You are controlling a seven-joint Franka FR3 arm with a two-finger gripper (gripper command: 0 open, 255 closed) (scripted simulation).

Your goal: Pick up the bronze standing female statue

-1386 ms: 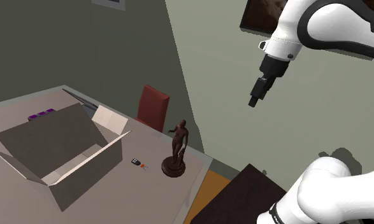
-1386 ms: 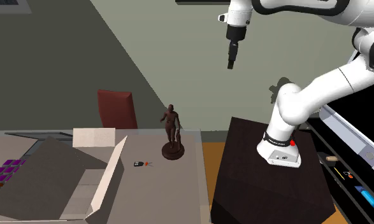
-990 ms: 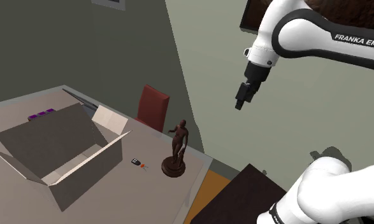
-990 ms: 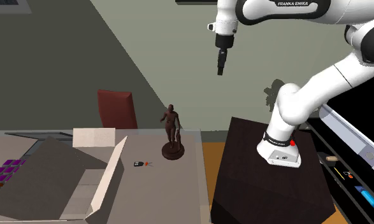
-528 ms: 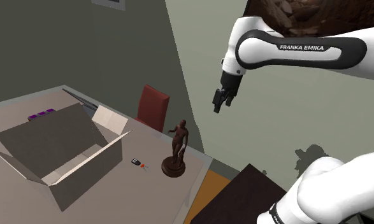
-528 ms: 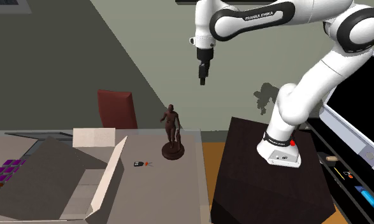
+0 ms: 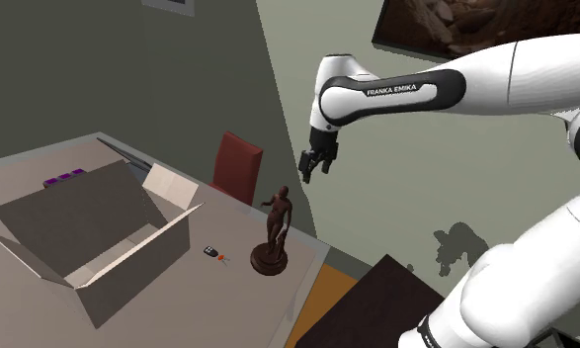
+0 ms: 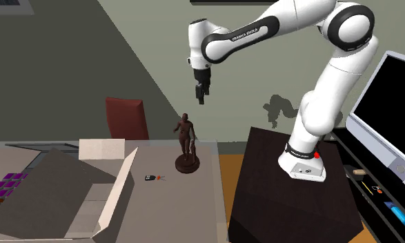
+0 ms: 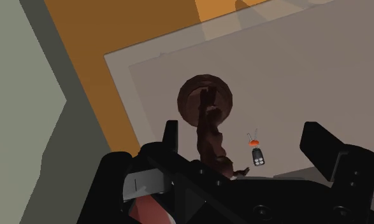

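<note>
The dark bronze statue of a standing woman (image 7: 276, 229) rests upright on its round base near the grey table's corner (image 8: 186, 144). My gripper (image 7: 306, 174) hangs open in the air above it and slightly to the shoulder view's right, well clear of the head (image 8: 201, 100). In the wrist view the statue (image 9: 209, 130) appears from above, between my two spread fingers (image 9: 169, 136) and far below them, with nothing held.
A large open cardboard box (image 7: 95, 235) takes up the table's middle. A small black key fob with an orange tag (image 7: 214, 253) lies between box and statue. A red chair (image 7: 237, 167) stands behind the table. My dark stand (image 8: 290, 186) sits beside it on the orange floor.
The arm has swung towards the shoulder view's left and come lower, carrying my gripper from above the stand to above the statue. The statue has stayed put.
</note>
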